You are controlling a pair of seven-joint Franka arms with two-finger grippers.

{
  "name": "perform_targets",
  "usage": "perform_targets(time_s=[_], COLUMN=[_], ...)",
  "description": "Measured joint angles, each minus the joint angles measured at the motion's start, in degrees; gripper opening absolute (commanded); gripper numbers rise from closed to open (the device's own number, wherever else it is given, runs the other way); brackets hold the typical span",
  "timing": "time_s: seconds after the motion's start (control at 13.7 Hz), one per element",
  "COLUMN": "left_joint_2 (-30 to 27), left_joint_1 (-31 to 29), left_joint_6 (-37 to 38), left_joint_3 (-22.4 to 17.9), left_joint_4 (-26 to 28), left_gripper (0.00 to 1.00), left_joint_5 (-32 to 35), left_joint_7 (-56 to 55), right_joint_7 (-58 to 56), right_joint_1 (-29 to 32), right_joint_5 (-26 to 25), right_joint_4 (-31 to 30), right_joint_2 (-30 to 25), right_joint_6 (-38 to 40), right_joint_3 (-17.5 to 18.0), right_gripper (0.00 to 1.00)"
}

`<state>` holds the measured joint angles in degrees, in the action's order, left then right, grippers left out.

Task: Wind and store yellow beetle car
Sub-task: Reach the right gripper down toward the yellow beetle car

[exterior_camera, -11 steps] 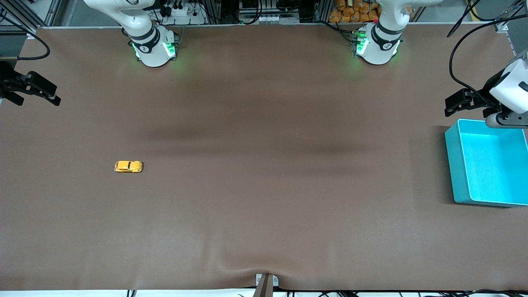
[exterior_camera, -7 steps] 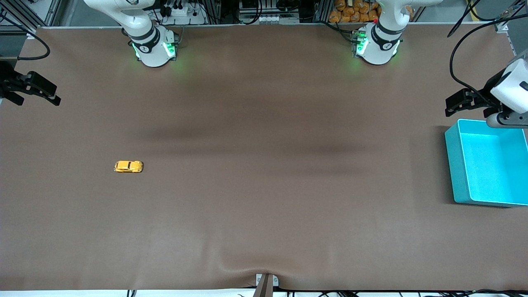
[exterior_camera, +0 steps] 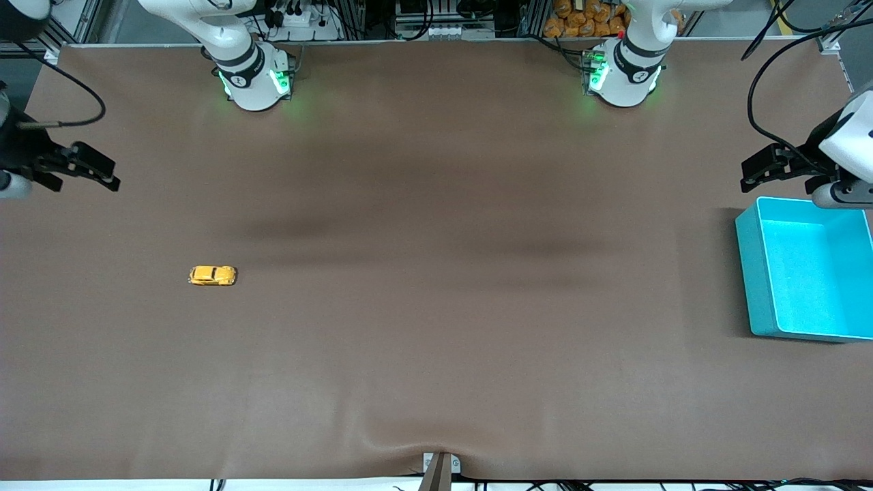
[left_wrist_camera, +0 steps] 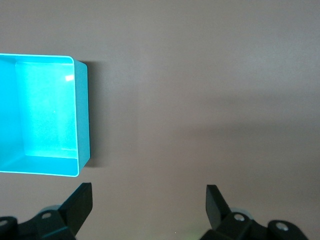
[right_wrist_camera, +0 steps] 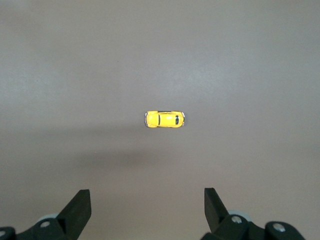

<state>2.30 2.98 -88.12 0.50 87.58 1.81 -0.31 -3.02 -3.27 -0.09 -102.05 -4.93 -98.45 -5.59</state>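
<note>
The yellow beetle car [exterior_camera: 213,275], small, glossy and rounded, sits on its wheels on my matte brown table [exterior_camera: 436,327], toward my right arm's end. My right gripper [exterior_camera: 95,170] hangs above the table's edge there, black fingers spread, empty. My left gripper [exterior_camera: 767,167], also spread and empty, hangs beside the smooth, rectangular turquoise bin [exterior_camera: 747,273].
</note>
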Motion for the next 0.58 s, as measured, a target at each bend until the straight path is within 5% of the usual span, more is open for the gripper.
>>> perform_targets(time_s=[0.44, 0.58], left_joint_2=[0.1, 0.2], left_joint_1=[0.0, 0.0], left_joint_6=[0.0, 0.0], left_joint_3=[0.0, 0.1], left_joint_4=[0.0, 0.0], left_gripper=[1.0, 1.0], left_joint_5=[0.0, 0.0], left_joint_7=[0.0, 0.1], right_joint_7=[-15.8, -17.7], right_joint_1=[0.0, 0.0], right_joint_5=[0.0, 0.0], right_joint_4=[-6.0, -6.0], right_joint_2=[4.2, 6.9], right_joint_6=[-7.5, -8.8], right_joint_3=[-0.6, -0.6], right_gripper=[0.99, 0.85])
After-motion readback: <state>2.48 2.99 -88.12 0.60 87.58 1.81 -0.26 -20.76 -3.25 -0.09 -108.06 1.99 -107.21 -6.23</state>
